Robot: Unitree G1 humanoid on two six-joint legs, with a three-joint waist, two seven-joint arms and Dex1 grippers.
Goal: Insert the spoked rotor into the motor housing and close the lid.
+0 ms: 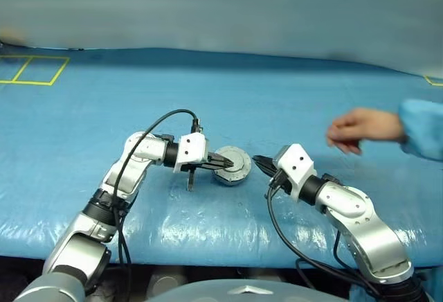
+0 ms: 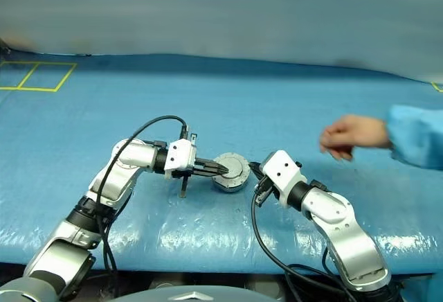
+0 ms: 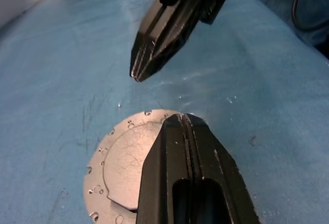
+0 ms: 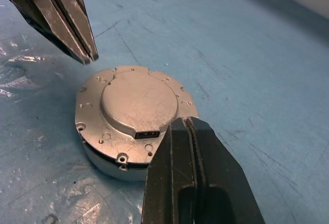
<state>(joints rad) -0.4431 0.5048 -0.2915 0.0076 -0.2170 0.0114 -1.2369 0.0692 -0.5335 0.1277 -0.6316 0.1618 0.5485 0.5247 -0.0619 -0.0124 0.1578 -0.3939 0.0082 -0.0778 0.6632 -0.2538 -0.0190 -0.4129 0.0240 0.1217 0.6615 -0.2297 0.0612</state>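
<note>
A squat round silver motor housing (image 4: 103, 161) stands on the blue table between my two grippers. A flat silver lid (image 4: 139, 103) with a raised round middle and small rim holes lies on top of it. The spoked rotor is hidden. My left gripper (image 1: 227, 165) is shut, and its tips hang just over the lid's raised middle. From the right, my right gripper (image 1: 257, 159) points at the housing, shut with nothing in it, a short gap away. The left wrist view has the right gripper (image 3: 138, 75) beyond the lid.
A person's hand (image 1: 356, 130) in a blue sleeve (image 1: 423, 129) hovers over the table at the right, behind my right arm. Yellow tape squares (image 1: 34, 70) mark the far left. The table's front edge (image 1: 221, 243) runs just below my arms.
</note>
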